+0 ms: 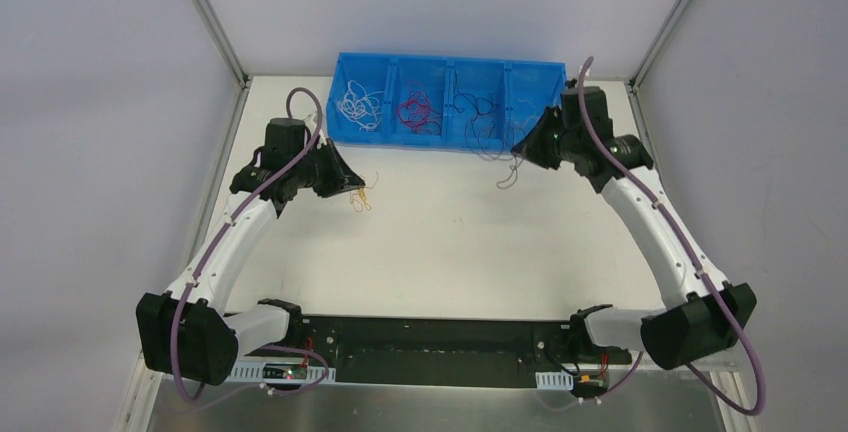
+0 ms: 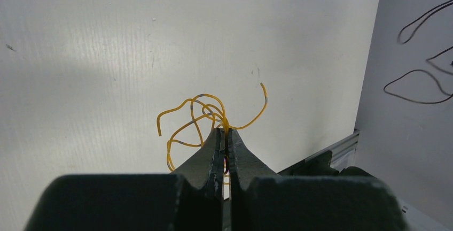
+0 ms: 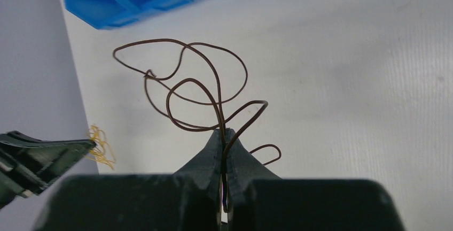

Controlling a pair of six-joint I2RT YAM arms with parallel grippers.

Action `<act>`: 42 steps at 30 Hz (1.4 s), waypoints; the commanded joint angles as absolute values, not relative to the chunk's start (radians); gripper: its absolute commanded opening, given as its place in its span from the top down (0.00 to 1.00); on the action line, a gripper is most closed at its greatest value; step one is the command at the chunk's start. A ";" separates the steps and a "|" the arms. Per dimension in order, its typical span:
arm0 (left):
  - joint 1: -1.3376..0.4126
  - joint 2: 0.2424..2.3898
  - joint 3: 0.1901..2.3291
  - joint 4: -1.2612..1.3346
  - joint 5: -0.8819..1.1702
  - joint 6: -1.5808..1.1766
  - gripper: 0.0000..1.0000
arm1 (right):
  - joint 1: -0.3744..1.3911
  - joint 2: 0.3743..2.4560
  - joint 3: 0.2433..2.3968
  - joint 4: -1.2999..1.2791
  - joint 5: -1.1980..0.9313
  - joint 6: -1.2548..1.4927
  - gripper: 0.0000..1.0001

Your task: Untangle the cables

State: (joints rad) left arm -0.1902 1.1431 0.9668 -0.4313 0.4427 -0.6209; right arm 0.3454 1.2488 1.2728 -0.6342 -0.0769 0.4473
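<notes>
The yellow wire (image 2: 213, 114) is pinched in the clenched left tool (image 2: 225, 132), and its loops are crossed over themselves well above the tabletop (image 1: 450, 242). The brown wire (image 3: 219, 100) is gripped in the same way by the right tool (image 3: 224, 137), which is likewise shut tight, and it is hung in springy coils near the front wall of the blue bin (image 1: 445, 62). The 2 strands are held well apart, and no link between them is seen. Within the bin, white wires (image 1: 358, 104), red wires (image 1: 420, 112) and black wires (image 1: 478, 117) are seen in 3 separate compartments.

Trouble is judged likeliest from the brown coils. If they are swung over the bin wall, a loop could be snagged on the black wires and a fresh knot formed. So thin a strand could also be lost from a pinch, and each wire's own crossings could be drawn tight if pulled.
</notes>
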 commanded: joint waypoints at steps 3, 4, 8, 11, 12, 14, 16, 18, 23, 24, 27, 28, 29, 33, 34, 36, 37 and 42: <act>-0.205 1.146 0.964 -0.352 0.462 -0.638 1.00 | 0.342 1.512 1.595 -0.645 -0.035 0.434 1.00; -0.207 1.146 0.963 -0.350 0.460 -0.639 1.00 | 0.342 1.556 1.645 -0.648 -0.016 0.439 1.00; -0.210 1.139 0.958 -0.340 0.460 -0.648 1.00 | 0.341 1.719 1.812 -0.659 0.068 0.453 1.00; -0.212 1.136 0.955 -0.331 0.462 -0.656 1.00 | 0.340 1.844 1.934 -0.670 0.119 0.460 1.00; -0.215 1.136 0.954 -0.327 0.463 -0.660 1.00 | 0.340 1.883 1.966 -0.666 0.120 0.460 1.00; -0.219 1.138 0.949 -0.318 0.466 -0.669 1.00 | 0.339 1.965 2.029 -0.644 0.106 0.456 1.00; -0.233 1.143 0.944 -0.305 0.466 -0.678 1.00 | 0.337 2.075 2.116 -0.647 0.096 0.451 0.96; -0.253 1.153 0.941 -0.294 0.464 -0.681 1.00 | 0.335 2.166 2.225 -0.679 0.092 0.440 0.70; -0.290 1.161 0.926 -0.260 0.471 -0.696 1.00 | 0.330 2.151 2.271 -0.760 -0.041 0.423 0.38; -0.293 1.157 0.920 -0.249 0.471 -0.703 1.00 | 0.330 2.088 2.191 -0.729 -0.080 0.424 0.35; -0.294 1.144 0.895 -0.189 0.499 -0.744 1.00 | 0.332 1.847 1.903 -0.610 -0.211 0.454 0.22; -0.295 1.140 0.883 -0.154 0.517 -0.765 1.00 | 0.334 1.778 1.815 -0.577 -0.265 0.464 0.20; -0.296 1.138 0.864 -0.115 0.535 -0.790 1.00 | 0.339 1.709 1.726 -0.544 -0.325 0.478 0.18; -0.317 1.138 0.814 0.063 0.581 -0.894 1.00 | 0.431 1.486 1.448 -0.481 -0.457 0.496 0.15; -0.328 1.139 0.809 0.088 0.584 -0.915 1.00 | 0.470 1.446 1.403 -0.475 -0.454 0.497 0.15; -0.360 1.140 0.800 0.135 0.580 -0.953 1.00 | 0.547 1.375 1.337 -0.445 -0.433 0.517 0.16; -0.377 1.137 0.798 0.156 0.577 -0.965 1.00 | 0.578 1.358 1.317 -0.439 -0.415 0.525 0.17; -0.452 1.132 0.814 0.205 0.558 -1.006 1.00 | 0.679 1.352 1.302 -0.435 -0.330 0.527 0.23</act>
